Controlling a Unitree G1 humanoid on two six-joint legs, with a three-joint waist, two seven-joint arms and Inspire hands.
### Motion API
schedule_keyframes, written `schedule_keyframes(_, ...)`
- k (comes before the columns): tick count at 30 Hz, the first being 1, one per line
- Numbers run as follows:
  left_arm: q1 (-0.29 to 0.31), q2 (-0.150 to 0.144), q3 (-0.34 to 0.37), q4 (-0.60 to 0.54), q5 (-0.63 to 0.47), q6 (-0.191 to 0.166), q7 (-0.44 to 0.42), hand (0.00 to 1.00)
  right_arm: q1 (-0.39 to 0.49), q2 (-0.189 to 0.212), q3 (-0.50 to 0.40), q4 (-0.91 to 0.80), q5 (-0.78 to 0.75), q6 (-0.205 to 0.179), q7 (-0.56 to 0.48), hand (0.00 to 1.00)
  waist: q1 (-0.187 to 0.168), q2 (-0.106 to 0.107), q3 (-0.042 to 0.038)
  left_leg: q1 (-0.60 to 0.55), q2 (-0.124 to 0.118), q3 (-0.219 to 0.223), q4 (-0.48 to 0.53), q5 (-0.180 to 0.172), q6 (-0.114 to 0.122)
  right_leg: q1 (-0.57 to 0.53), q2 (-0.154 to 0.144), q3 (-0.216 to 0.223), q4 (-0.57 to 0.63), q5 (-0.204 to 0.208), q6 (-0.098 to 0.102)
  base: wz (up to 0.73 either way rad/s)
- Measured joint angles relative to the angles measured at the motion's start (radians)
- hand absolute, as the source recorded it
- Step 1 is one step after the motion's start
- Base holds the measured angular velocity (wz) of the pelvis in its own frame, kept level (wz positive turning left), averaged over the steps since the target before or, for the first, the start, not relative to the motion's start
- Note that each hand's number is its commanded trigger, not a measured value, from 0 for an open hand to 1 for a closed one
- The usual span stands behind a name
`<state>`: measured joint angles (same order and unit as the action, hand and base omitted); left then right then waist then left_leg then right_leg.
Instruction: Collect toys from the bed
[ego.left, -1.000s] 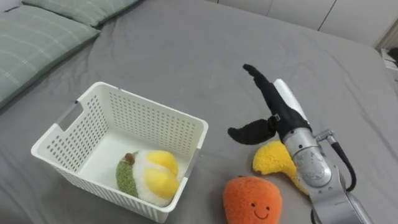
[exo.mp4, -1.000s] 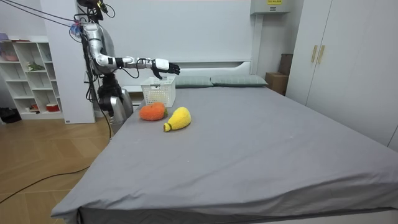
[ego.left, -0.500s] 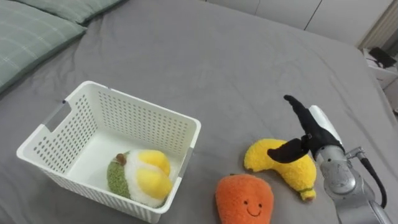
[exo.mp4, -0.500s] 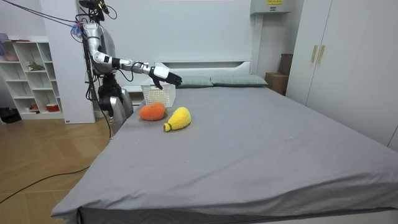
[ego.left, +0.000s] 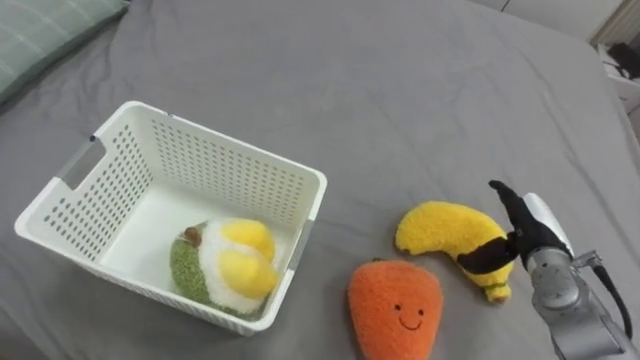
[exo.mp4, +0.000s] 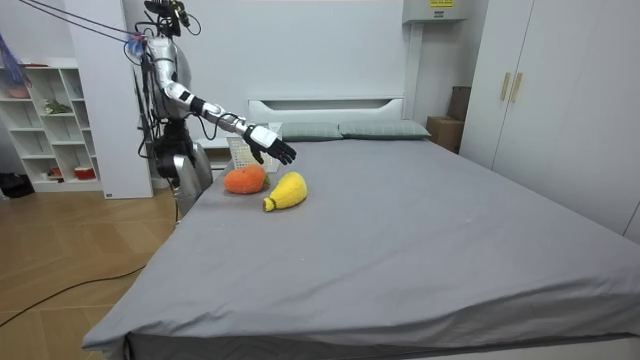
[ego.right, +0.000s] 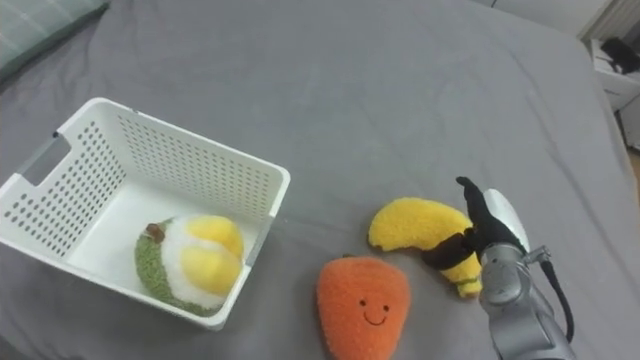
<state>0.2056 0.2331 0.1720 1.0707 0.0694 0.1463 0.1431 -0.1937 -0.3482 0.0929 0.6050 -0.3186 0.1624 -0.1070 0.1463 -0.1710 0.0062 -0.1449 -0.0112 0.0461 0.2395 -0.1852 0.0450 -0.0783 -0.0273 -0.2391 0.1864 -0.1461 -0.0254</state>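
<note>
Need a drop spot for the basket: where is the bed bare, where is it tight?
Bare: the grey bedsheet beyond the white perforated plastic basket and the yellow plush banana. Crowded: near edge, where the orange plush carrot, banana and right robot hand bunch; narrow strip between basket and carrot.

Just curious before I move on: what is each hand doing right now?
Right hand: open, fingers straight, over the banana toy.
Left hand: cannot be told.

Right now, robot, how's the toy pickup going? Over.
Right hand open over banana toy. Carrot toy beside it, ungrabbed. One plush in basket. Nothing blocking.
</note>
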Motion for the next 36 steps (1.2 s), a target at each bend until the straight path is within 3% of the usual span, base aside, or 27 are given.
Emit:
schedule_keyframes(8,0.000,0.010,-0.040,-0.031,-0.001,0.000,0.003,0.00,-0.058,-0.002,0.008,0.058,-0.002,-0.008,-0.067,0.00,0.005,0.006,0.0032,-0.077,-0.002,-0.028,0.033,0.001,0.001,-0.056,-0.002,-0.039,-0.001,0.001,0.000,0.12)
schedule_keyframes(10,-0.001,0.010,-0.040,-0.031,0.000,0.000,0.004,0.00,-0.086,-0.003,0.010,0.121,-0.003,-0.012,-0.095,0.00,0.021,0.006,0.0034,-0.082,-0.002,-0.029,0.033,0.001,0.001,-0.060,-0.002,-0.040,-0.001,0.001,0.000,0.02)
schedule_keyframes(14,-0.016,0.011,-0.059,-0.026,-0.017,0.001,-0.001,0.00,-0.153,-0.013,0.023,0.250,-0.002,-0.031,-0.145,0.00,0.035,0.024,0.0142,-0.107,-0.004,-0.051,0.033,0.001,0.001,-0.072,-0.007,-0.080,0.000,0.001,-0.001,0.15)
schedule_keyframes(16,-0.038,0.011,-0.058,-0.021,-0.018,-0.003,-0.001,0.00,-0.178,-0.027,0.025,0.316,-0.002,-0.038,-0.146,0.00,0.054,0.026,0.0150,-0.129,-0.005,-0.054,0.033,0.007,0.000,-0.092,-0.008,-0.094,0.000,0.003,-0.004,0.10)
schedule_keyframes(20,-0.054,0.013,-0.082,-0.014,-0.039,-0.008,-0.002,0.00,-0.193,-0.035,0.042,0.404,-0.010,-0.042,-0.169,0.00,0.060,0.036,0.0136,-0.158,-0.012,-0.077,0.034,0.024,-0.003,-0.113,-0.020,-0.136,0.002,0.003,-0.005,0.25)
schedule_keyframes(30,-0.083,0.023,-0.125,0.021,-0.040,-0.021,-0.002,0.00,-0.277,-0.054,0.055,0.523,-0.034,-0.056,-0.201,0.00,0.080,0.037,0.0163,-0.202,-0.023,-0.096,0.030,0.038,0.002,-0.151,-0.026,-0.154,0.003,0.003,-0.005,0.07)
schedule_keyframes(31,-0.088,0.024,-0.136,0.021,-0.039,-0.021,-0.002,0.00,-0.282,-0.061,0.072,0.527,-0.035,-0.056,-0.202,0.10,0.081,0.039,0.0179,-0.210,-0.024,-0.105,0.031,0.040,0.001,-0.154,-0.028,-0.163,0.003,0.003,-0.005,0.17)
schedule_keyframes(32,-0.091,0.024,-0.138,0.021,-0.039,-0.021,-0.002,0.00,-0.284,-0.065,0.085,0.529,-0.035,-0.055,-0.203,0.91,0.083,0.038,0.0181,-0.213,-0.024,-0.106,0.031,0.040,0.001,-0.156,-0.030,-0.167,0.003,0.003,-0.005,0.18)
schedule_keyframes(33,-0.094,0.023,-0.142,0.021,-0.039,-0.021,-0.003,0.00,-0.288,-0.068,0.099,0.529,-0.035,-0.055,-0.203,1.00,0.086,0.038,0.0184,-0.219,-0.024,-0.110,0.030,0.042,-0.001,-0.161,-0.029,-0.173,0.003,0.003,-0.005,0.14)
schedule_keyframes(36,-0.096,0.023,-0.158,0.021,-0.039,-0.023,-0.005,0.00,-0.296,-0.071,0.129,0.530,-0.037,-0.061,-0.203,1.00,0.087,0.041,0.0229,-0.228,-0.025,-0.123,0.028,0.048,-0.004,-0.167,-0.029,-0.187,0.002,0.004,-0.005,0.15)
